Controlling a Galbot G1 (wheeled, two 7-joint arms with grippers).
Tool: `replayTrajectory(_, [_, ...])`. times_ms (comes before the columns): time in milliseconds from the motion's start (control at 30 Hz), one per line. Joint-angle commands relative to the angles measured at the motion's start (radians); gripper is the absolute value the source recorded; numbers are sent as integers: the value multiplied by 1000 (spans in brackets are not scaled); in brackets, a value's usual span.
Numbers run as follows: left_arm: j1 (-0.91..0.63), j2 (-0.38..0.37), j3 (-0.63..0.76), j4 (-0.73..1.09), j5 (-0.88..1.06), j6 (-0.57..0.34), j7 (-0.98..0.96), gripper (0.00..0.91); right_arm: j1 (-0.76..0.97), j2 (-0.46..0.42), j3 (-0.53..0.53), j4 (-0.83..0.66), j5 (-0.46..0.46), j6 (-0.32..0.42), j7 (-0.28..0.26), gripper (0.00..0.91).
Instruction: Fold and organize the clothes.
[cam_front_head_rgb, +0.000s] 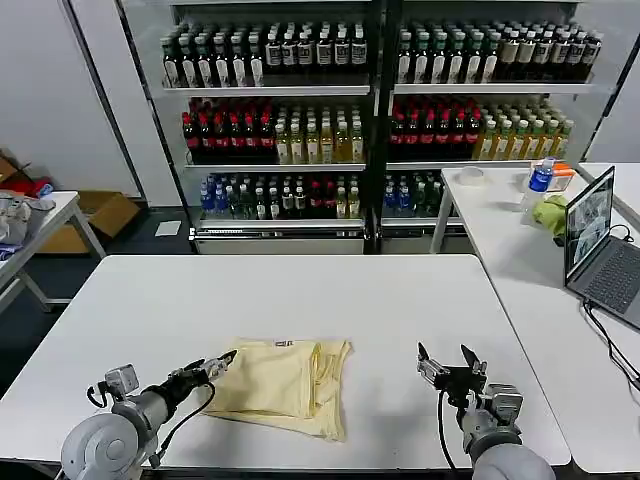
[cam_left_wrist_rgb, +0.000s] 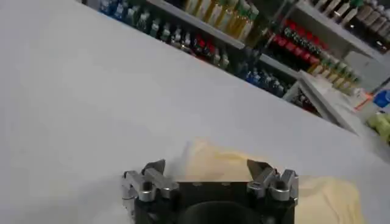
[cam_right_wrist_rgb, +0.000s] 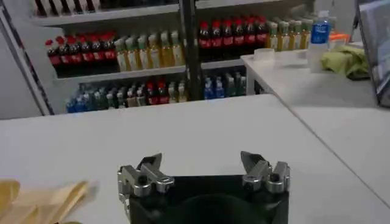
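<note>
Shirt, pale yellow and already folded into a rough rectangle, lies on the white counter toward the near edge, a little to the robot's left of centre. Its white neck label sits at the far edge, at the 12 o'clock side of the bundle, and looser layers bunch along the right flank, trailing to a corner at about 5 o'clock. The folded piece is nearly square, its slightly longer run going from left to right.

The left claw is at the shirt's far-left corner, roughly 10 o'clock on the bundle, fingers spread and holding nothing; whether the tips touch the cloth cannot be told. In the left wrist view the left claw shows both fingers apart with the shirt lying just ahead, at 12 o'clock along its reach.

The right claw hovers over bare counter well apart from the shirt, which lies at its 9 o'clock; the fingers stand open and empty. In the right wrist view the right claw is open, with the shirt's edge off to one side.

The left arm is clearly nearer, so any next tuck or slide probably falls to it, working in from that corner. The loose right flank looks the likeliest part to spill open if the bundle is dragged.
</note>
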Motion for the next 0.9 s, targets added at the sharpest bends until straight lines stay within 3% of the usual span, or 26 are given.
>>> replayTrajectory(33, [6, 20, -1, 57, -4, 1, 46, 907, 0, -1, 2, 6, 2, -1, 1, 907])
replayTrajectory(467, [-3, -45, 34, 35, -34, 0, 45, 907, -11, 1, 8, 18, 1, -3, 3, 907])
replayTrajectory(500, [-5, -49, 33, 35, -39, -1, 39, 867, -12, 1, 8, 20, 1, -3, 3, 907])
replayTrajectory(533, [-11, -51, 32, 37, -48, -1, 36, 766, -13, 1, 8, 20, 1, -3, 4, 907])
replayTrajectory(567, [-13, -54, 31, 39, -53, -1, 30, 504, -15, 2, 8, 21, 1, -3, 4, 907])
replayTrajectory(600, [-14, -56, 30, 41, -59, -1, 28, 383, -15, 2, 8, 21, 0, -3, 4, 907])
replayTrajectory(633, [-14, -59, 30, 42, -62, -2, 28, 111, -17, 2, 7, 22, 0, -4, 4, 907])
replayTrajectory(700, [-10, -62, 29, 43, -67, -2, 27, 20, -18, 2, 7, 25, 0, -4, 5, 907])
replayTrajectory(900, [2, -71, 27, 38, -82, -2, 30, 10, -18, 0, 7, 28, 1, -5, 5, 907])
